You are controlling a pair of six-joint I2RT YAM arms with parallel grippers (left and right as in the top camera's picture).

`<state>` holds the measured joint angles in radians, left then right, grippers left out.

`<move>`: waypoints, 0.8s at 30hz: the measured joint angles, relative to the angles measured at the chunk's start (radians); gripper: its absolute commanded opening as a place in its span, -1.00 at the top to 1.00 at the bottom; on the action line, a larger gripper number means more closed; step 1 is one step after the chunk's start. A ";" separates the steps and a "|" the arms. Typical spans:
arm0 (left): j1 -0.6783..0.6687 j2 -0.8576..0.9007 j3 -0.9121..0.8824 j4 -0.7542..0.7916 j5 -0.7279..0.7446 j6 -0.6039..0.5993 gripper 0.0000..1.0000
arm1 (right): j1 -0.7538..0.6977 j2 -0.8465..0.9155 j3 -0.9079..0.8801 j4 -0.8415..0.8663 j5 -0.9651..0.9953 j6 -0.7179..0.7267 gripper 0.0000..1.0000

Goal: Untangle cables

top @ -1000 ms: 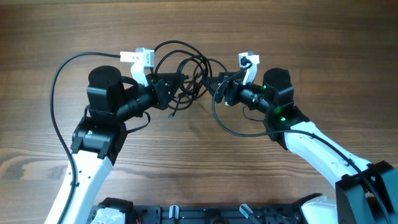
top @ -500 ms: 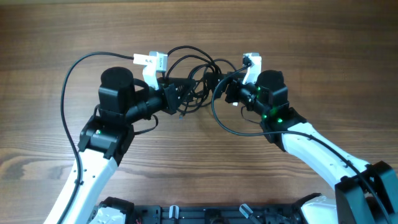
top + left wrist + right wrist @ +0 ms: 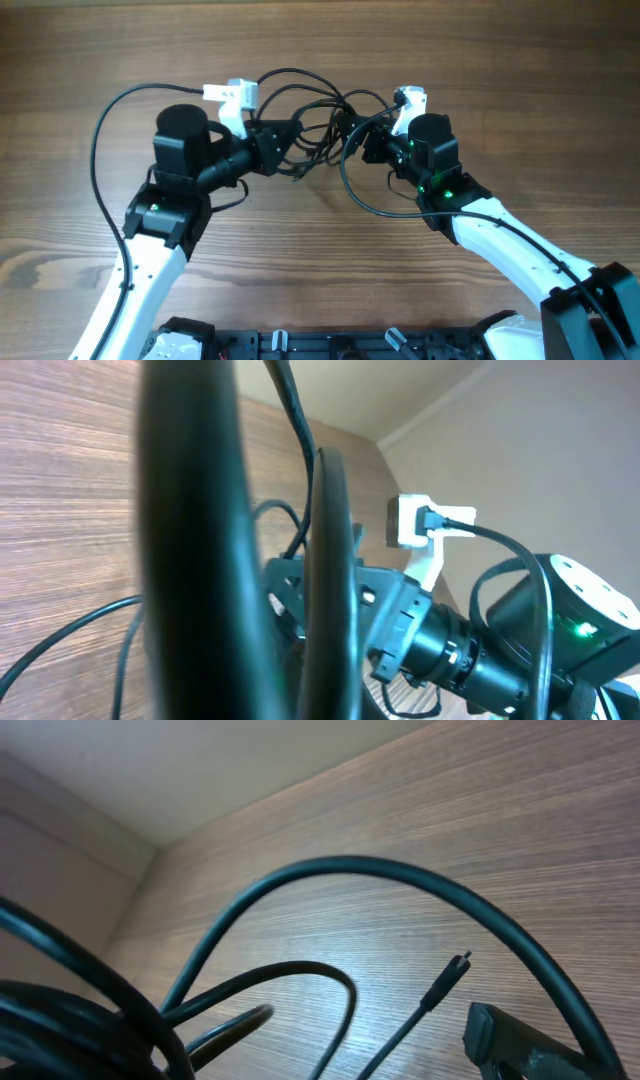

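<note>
Overhead view: two robot arms meet over a wood table [image 3: 500, 60], w/ the cables [image 3: 312, 100] bunched between them, just above centre. The bundle is a loose knot of thin black loops, several crossing each other. It may be partly lifted off the wood; from above you can't confirm that. One short end [image 3: 298, 175] w/ a small plug hangs out at the bottom of the knot, near the left arm.

Left gripper [image 3: 288, 143]: jaws fully closed, nose buried in the left side of the knot. It's prob. pinching a strand. The left wrist view gives blurred dark bands close to the lens and the right gripper beyond, so you can't tell which strand, or whether any.

Right gripper [image 3: 357, 140]: jaws as wide as they go, gripping nothing. The right wrist view shows loops arcing across in front of one finger [image 3: 510, 1040], plus a free slim plug tip [image 3: 448, 978] over the wood.

Handling, as a judgement: the cords are light, limp and smooth-jacketed. They'll sag, slide through a loose pinch & snag at crossings. The plugs are the stiff, bulky bits and the likeliest to catch in a loop. Take hold on a bare run of cord just behind a plug, or on one outer loop clear of the crossings, not in the dense middle. Pull slow & sideways; a hard tug prob. tightens the knot.
</note>
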<state>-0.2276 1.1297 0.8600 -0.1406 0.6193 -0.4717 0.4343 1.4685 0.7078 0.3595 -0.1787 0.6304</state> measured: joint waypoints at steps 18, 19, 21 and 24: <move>0.047 -0.010 0.000 0.014 -0.009 -0.003 0.92 | -0.032 0.002 0.000 0.153 -0.136 -0.053 -0.99; 0.047 -0.010 0.000 0.016 -0.009 -0.010 0.92 | -0.032 0.002 0.000 0.146 -0.136 -0.053 -0.99; 0.047 -0.010 0.000 0.037 -0.008 -0.037 0.92 | -0.032 0.002 0.000 0.121 -0.136 -0.053 -0.99; 0.050 -0.010 0.000 0.082 -0.009 -0.096 0.92 | -0.032 0.002 0.000 0.089 -0.136 -0.053 -0.99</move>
<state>-0.1780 1.1198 0.8600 -0.0586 0.6106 -0.5674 0.4023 1.4708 0.7074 0.4484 -0.3149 0.5777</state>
